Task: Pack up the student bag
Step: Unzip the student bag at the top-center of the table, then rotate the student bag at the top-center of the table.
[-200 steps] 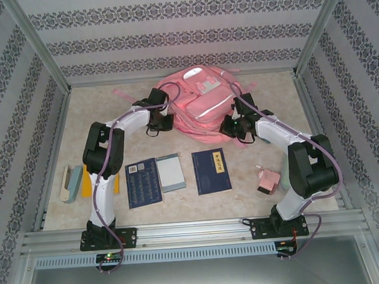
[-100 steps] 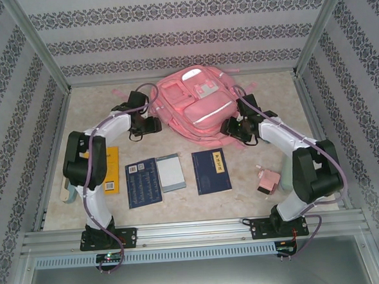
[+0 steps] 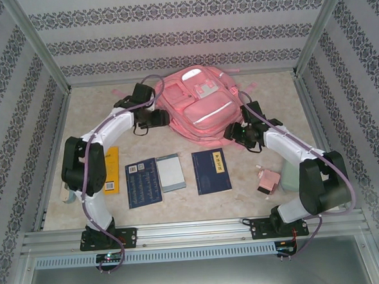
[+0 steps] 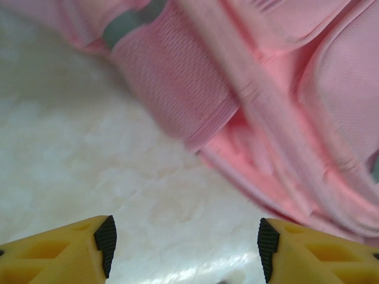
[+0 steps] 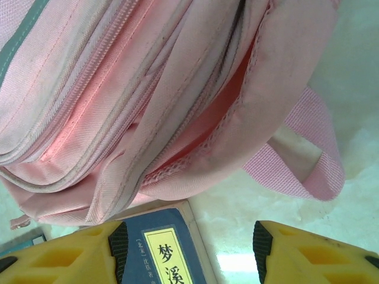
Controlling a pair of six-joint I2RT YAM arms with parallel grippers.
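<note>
At the table's [image 3: 264,95] 12 o'clock lies the bag [image 3: 200,106], front up, and we see that both arms have changed around it. A second ago the left claw [image 3: 157,118] and the right claw [image 3: 233,134] sat against the bag's near corners. Now both have backed off and stand spread, pinching nothing. The left arm's elbow has swung out toward 9 o'clock, baring more of the orange book [image 3: 109,171] beside it, and the bag has shifted slightly.

From above, the book [image 3: 211,171] at the bag's 6 o'clock is a blue rectangle with a yellow label. The right wrist view lets us read large dark characters on its yellow label [image 5: 169,257]. It also shows a gap between the bag's zip edges with deeper pink inside, and a strap [image 5: 314,160] looping out at 3 o'clock. The left wrist view gives us the bag's ribbed side panel [image 4: 172,83] and a grey stripe [image 4: 127,21] at 11 o'clock, both blurred, over bare marbled table.

From above, the bag lies at 3 o'clock of the left claw, just beside it, and at 10 o'clock of the right claw, near it. In the left wrist view the bag fills 11 to 4 o'clock above the black pads [image 4: 105,236], apart from them, with table between them. In the right wrist view it spans 9 to 2 o'clock above the pads, and the book's corner lies between the fingers.
</note>
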